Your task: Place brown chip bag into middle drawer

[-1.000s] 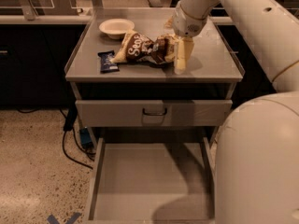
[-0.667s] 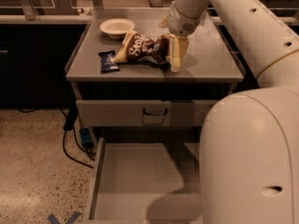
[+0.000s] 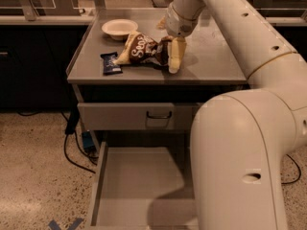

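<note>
The brown chip bag [image 3: 142, 49] lies crinkled on the grey cabinet top [image 3: 213, 61], its white script facing up. My gripper [image 3: 171, 55] points down at the bag's right end and touches or overlaps it. The bag rests on the top. The middle drawer [image 3: 136, 183] is pulled out below, its flat grey floor bare. My arm's large cream body [image 3: 240, 162] covers the drawer's right side.
A small dark-blue snack bar wrapper [image 3: 110, 63] lies left of the bag. A white bowl [image 3: 119, 28] stands behind it. The closed top drawer front has a black loop handle [image 3: 159, 115]. Black cables [image 3: 72, 145] trail on the speckled floor at left.
My gripper has moved a little left, onto the bag's right end. The arm's body has swung further into view on the right. The bag, bowl and wrapper have stayed put.
</note>
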Motion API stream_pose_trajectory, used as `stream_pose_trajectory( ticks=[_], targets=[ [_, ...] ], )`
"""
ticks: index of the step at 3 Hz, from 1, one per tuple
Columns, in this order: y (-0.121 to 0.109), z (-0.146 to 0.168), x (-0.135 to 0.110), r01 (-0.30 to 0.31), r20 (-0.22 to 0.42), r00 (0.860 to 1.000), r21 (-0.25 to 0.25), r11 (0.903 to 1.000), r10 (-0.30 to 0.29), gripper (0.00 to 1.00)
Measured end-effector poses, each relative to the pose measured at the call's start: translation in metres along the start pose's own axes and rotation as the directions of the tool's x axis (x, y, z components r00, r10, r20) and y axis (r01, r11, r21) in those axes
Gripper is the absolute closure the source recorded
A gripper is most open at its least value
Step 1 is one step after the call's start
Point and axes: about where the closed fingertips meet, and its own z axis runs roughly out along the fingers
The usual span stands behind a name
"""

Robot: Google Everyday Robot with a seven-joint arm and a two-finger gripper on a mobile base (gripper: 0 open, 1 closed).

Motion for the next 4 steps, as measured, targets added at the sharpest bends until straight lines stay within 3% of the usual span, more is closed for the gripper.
stream_pose_trajectory(
  ticks=[2, 4],
  targets=[
    [0.0000, 0.0000, 0.0000, 0.000, 0.000, 1.000, 0.000, 1.0000, 0.000, 0.41],
    [0.0000, 0.0000, 0.0000, 0.000, 0.000, 1.000, 0.000, 1.0000, 0.000, 0.89]
  ],
)
